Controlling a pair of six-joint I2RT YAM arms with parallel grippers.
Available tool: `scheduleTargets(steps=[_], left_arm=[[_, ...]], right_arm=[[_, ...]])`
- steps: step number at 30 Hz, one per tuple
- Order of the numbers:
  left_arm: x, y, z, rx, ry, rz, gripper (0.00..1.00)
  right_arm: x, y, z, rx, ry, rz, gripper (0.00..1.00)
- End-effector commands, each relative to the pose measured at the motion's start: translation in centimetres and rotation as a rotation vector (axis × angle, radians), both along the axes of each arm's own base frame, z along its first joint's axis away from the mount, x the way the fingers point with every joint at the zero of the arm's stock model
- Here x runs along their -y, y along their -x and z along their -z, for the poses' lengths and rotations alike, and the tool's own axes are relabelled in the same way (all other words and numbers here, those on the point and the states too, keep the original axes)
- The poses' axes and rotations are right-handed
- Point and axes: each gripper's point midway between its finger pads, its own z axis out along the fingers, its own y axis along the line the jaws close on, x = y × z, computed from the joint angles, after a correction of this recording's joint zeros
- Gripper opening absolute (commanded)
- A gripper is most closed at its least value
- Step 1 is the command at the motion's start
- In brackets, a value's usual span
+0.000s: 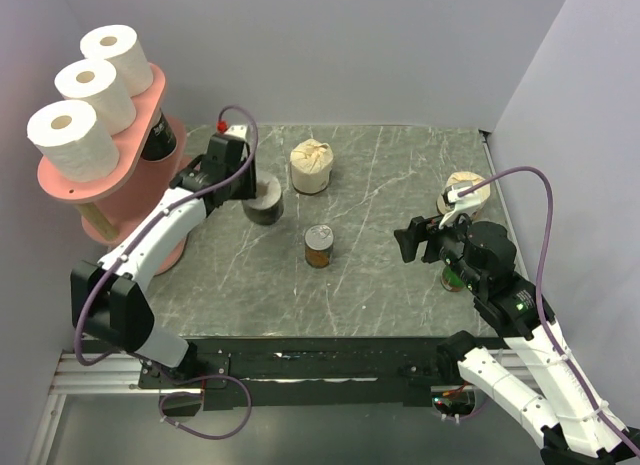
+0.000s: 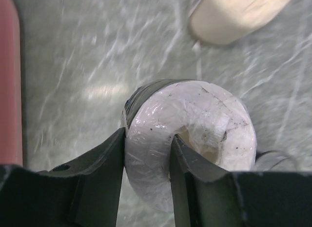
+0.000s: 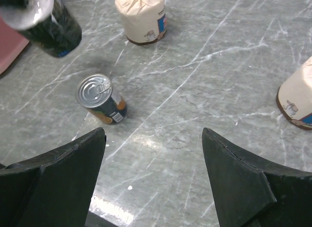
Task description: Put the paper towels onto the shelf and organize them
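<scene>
The black-wrapped paper towel roll [image 1: 268, 207] sits left of centre in the top view, just right of the pink tiered shelf [image 1: 60, 177]. Its long axis is near upright and its hollow core faces up; the right wrist view shows it leaning slightly. Whether it touches the grey marbled table [image 1: 380, 275] is unclear. The left claw [image 2: 148, 136] is clenched on the roll's wall, one finger inside the core and one outside. The left arm [image 1: 160, 230] stretches diagonally from lower left. At lower right, the right claw [image 3: 153, 134] hangs spread wide, holding nothing.
</scene>
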Motion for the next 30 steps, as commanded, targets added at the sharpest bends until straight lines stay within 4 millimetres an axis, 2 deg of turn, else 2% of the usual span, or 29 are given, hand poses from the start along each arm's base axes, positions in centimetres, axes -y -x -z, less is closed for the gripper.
scheduleTargets(steps=[1, 3, 6, 9, 10, 13, 16, 17, 19, 20, 23, 30], left_arm=[[-1.7, 1.6, 4.1, -0.092, -0.004, -0.076, 0.42], [-2.7, 2.0, 5.9, -0.138, -0.020, -0.113, 0.43], [-3.7, 2.3, 7.2, -0.176, -0.044, -0.156, 0.46], [-5.1, 2.4, 7.3, -0.173, -0.090, -0.222, 0.62], [-5.8, 2.4, 7.1, -0.163, -0.114, -0.245, 0.73], [-6.0, 2.3, 5.2, -0.121, -0.132, -0.224, 0.84], [-4.4, 2.4, 3.4, -0.095, -0.139, -0.131, 0.88], [-3.0, 2.9, 3.2, -0.088, -0.150, -0.084, 0.88], [-1.5, 3.5, 2.9, -0.078, -0.179, -0.029, 0.88], [-0.2, 4.0, 3.1, -0.081, -0.187, 0.014, 0.87], [1.4, 4.6, 4.2, -0.106, -0.196, 0.064, 0.85], [2.3, 4.6, 7.1, -0.157, -0.204, 0.096, 0.81]], right_arm=[[-0.6, 0.0, -1.7, 0.040, -0.043, -0.021, 0.87], [-0.7, 0.0, -1.5, 0.028, -0.036, -0.024, 0.87], [-0.7, 0.1, -1.3, 0.018, -0.026, -0.027, 0.87], [-0.6, 0.3, -1.2, 0.017, -0.020, -0.032, 0.87], [-0.6, 0.3, -1.3, 0.020, -0.018, -0.033, 0.87], [-0.6, 0.4, -1.3, 0.018, -0.019, -0.034, 0.87], [-0.8, 0.4, -1.3, 0.017, -0.024, -0.045, 0.87], [-0.9, 0.4, -1.2, 0.015, -0.024, -0.048, 0.87], [-1.0, 0.3, -1.2, 0.011, -0.029, -0.051, 0.87], [-1.0, 0.3, -1.2, 0.009, -0.030, -0.052, 0.87], [-1.1, 0.3, -1.2, 0.003, -0.033, -0.054, 0.87], [-0.8, 0.6, -1.5, 0.006, -0.033, -0.045, 0.87]])
